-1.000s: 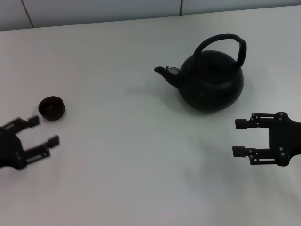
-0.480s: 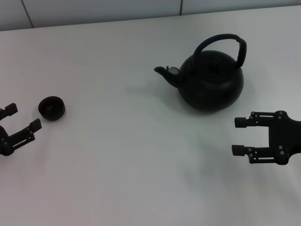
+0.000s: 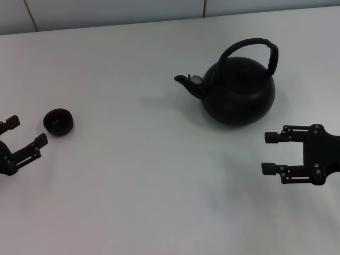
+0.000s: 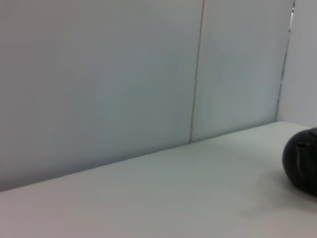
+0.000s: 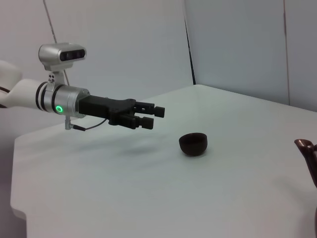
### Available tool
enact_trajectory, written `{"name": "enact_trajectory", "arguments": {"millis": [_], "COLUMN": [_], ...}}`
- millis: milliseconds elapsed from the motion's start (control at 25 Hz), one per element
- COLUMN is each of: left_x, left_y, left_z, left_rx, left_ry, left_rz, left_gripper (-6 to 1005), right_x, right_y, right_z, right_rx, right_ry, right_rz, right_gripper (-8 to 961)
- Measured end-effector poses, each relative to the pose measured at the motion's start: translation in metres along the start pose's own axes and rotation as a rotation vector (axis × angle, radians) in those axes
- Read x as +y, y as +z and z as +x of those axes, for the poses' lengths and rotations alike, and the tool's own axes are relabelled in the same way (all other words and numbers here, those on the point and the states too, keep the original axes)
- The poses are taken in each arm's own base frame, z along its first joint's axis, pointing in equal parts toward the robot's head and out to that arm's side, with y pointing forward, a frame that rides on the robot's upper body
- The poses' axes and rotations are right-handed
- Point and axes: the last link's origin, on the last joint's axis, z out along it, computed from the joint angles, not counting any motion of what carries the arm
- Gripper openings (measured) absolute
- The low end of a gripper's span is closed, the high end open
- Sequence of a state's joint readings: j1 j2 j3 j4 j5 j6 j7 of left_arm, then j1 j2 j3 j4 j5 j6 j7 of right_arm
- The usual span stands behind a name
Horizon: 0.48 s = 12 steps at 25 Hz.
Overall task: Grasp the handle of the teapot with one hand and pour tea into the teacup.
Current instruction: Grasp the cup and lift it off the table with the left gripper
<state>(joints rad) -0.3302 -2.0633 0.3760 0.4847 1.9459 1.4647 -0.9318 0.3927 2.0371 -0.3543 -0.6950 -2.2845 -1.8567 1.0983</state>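
The matte-black teapot (image 3: 239, 93) stands upright on the white table (image 3: 133, 175) at the right rear, its spout pointing left. Its arched black handle (image 3: 254, 47) rises over the lid. A part of the pot also shows in the left wrist view (image 4: 301, 163). The tiny dark teacup (image 3: 58, 121) sits at the left; it also shows in the right wrist view (image 5: 193, 144). My left gripper (image 3: 25, 134) is open at the left edge, just in front and left of the cup. My right gripper (image 3: 270, 153) is open and empty, in front of the teapot.
The table's far edge meets a pale panelled wall (image 3: 106, 10). The left arm (image 5: 64, 99) reaches in over the table in the right wrist view.
My left gripper has drawn back to the left and away from the teacup. The right gripper, teapot and teacup have stayed in place.
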Motion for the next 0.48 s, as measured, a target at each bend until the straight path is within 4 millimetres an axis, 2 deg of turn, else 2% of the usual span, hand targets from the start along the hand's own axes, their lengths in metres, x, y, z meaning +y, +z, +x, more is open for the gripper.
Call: {"name": "enact_trajectory", "arguments": {"millis": [80,240,480], "left_x": [0.000,0.013,0.017], "left_y": [0.000,0.004,0.006], "left_z": [0.000,-0.020,-0.028], "left_rx": [0.000,0.019,-0.002], "left_ry": [0.000,0.042,0.025], "left_rz": [0.000,0.059,0.073], "left_gripper": [830,829,829], "right_x": [0.000,0.000,0.000], "right_y": [0.000,0.000,-0.001], "right_z": [0.000,0.000,0.000], "right_rx": [0.000,0.000,0.000], "right_ry": [0.000,0.000,0.000], "right_rz": [0.001,0.001,0.004], "right_gripper": [720,720,720]}}
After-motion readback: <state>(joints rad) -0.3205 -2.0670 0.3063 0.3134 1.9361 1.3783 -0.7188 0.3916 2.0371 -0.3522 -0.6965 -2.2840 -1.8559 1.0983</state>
